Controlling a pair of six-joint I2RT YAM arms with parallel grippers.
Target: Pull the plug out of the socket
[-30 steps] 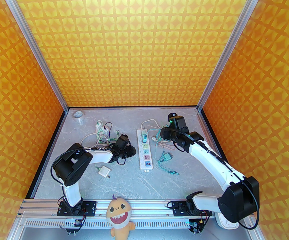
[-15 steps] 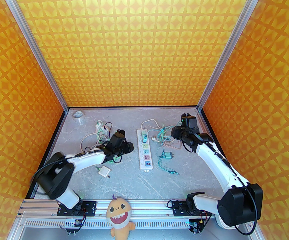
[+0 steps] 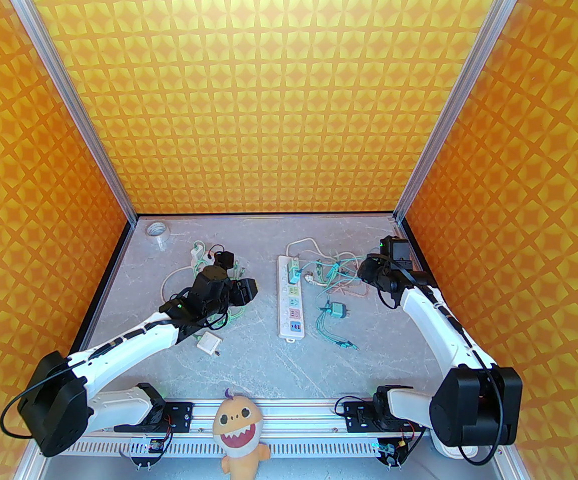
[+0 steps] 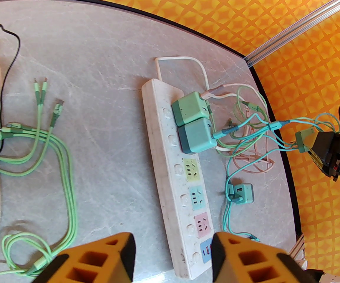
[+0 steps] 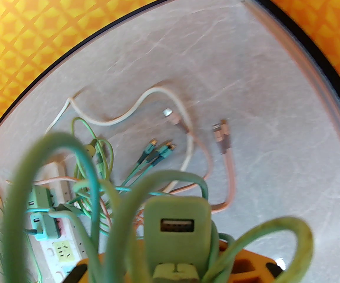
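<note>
green cables [image 5: 18,193] blurred, socket [image 5: 65,249] mostly hidden

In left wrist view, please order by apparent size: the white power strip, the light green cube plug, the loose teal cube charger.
Largest: long white power strip
Then: light green cube plug
Smallest: loose teal cube charger

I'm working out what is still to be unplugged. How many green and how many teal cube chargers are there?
Green: 2, the plugged green charger and the held green charger.
Teal: 2, the plugged teal charger and the loose teal charger.
Total: 4
</note>
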